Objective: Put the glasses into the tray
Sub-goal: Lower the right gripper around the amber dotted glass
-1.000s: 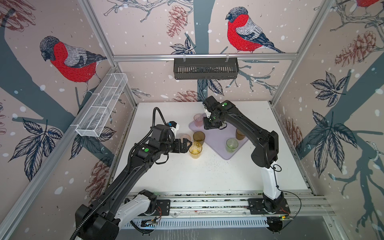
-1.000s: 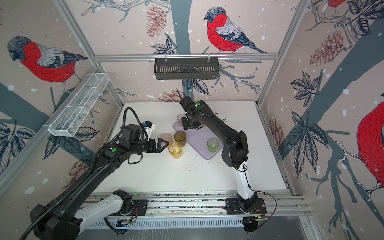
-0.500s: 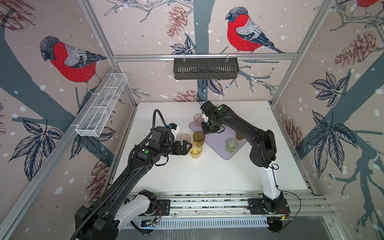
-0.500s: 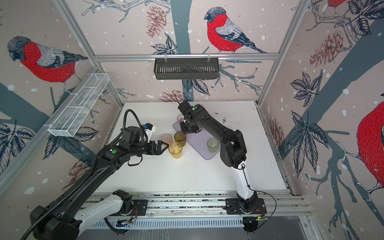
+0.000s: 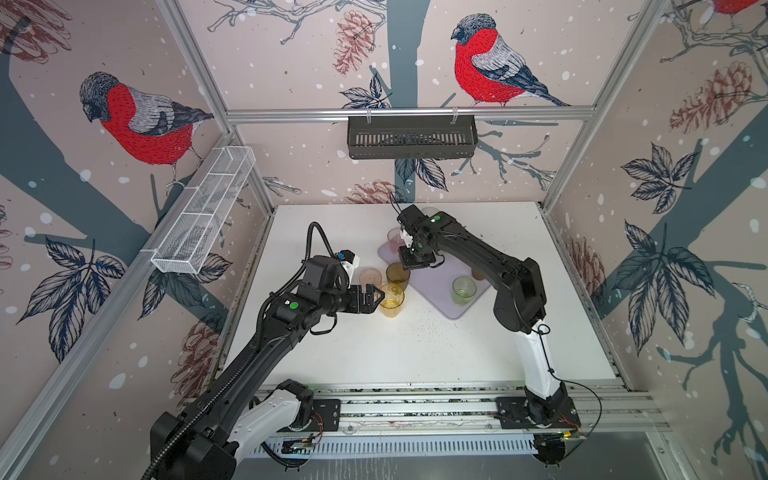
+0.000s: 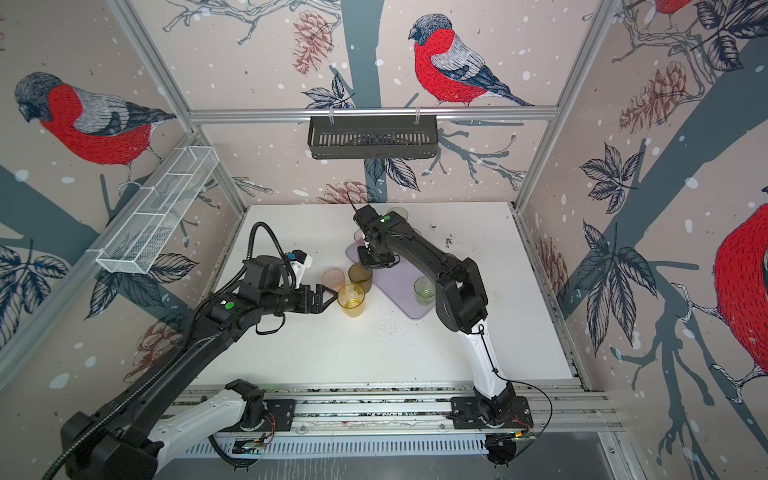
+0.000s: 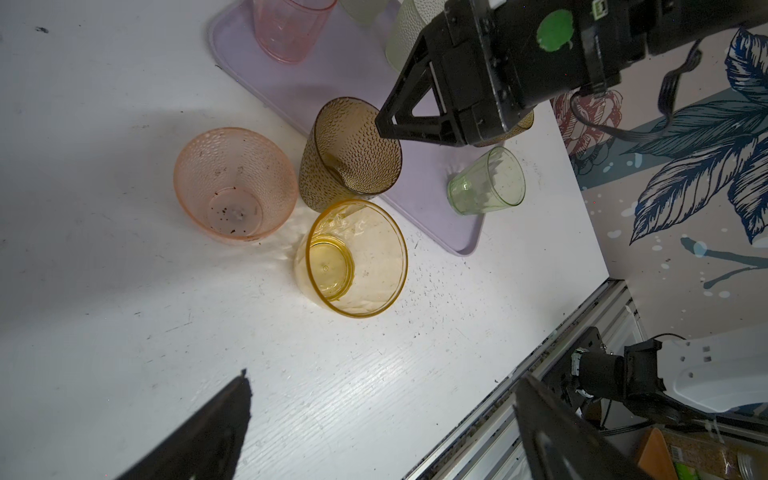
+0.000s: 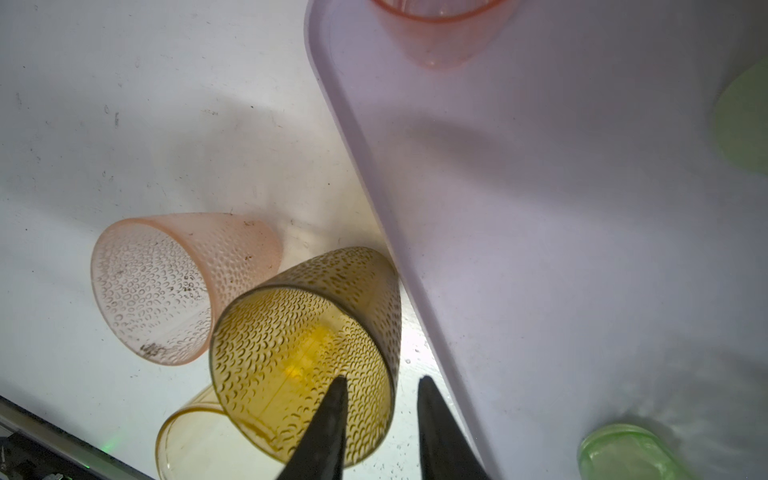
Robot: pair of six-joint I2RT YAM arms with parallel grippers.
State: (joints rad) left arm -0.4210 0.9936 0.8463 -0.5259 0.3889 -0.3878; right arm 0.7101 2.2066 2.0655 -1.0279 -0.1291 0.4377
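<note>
A brown glass (image 5: 397,274) (image 8: 299,353) stands on the white table just off the lilac tray's (image 5: 434,293) (image 8: 540,208) left edge. My right gripper (image 8: 382,380) (image 5: 405,269) straddles its rim: one finger is inside, the other outside with a gap to the wall, so it is open. An amber glass (image 5: 391,300) (image 7: 355,257) and a pink glass (image 5: 370,277) (image 7: 232,187) stand beside it on the table. My left gripper (image 7: 382,378) (image 5: 376,296) is wide open and empty, close to the amber glass. On the tray stand a green glass (image 5: 463,290), a pink glass (image 5: 395,239) and a frosted glass (image 7: 405,37).
A black slatted basket (image 5: 411,137) hangs on the back wall and a white wire mesh basket (image 5: 203,216) on the left wall. Dark crumbs (image 5: 424,322) dot the table in front of the tray. The arms' mounting rail (image 5: 415,409) runs along the front edge.
My right gripper has dropped over the brown glass, its jaws narrowing. The left arm has hardly moved.
</note>
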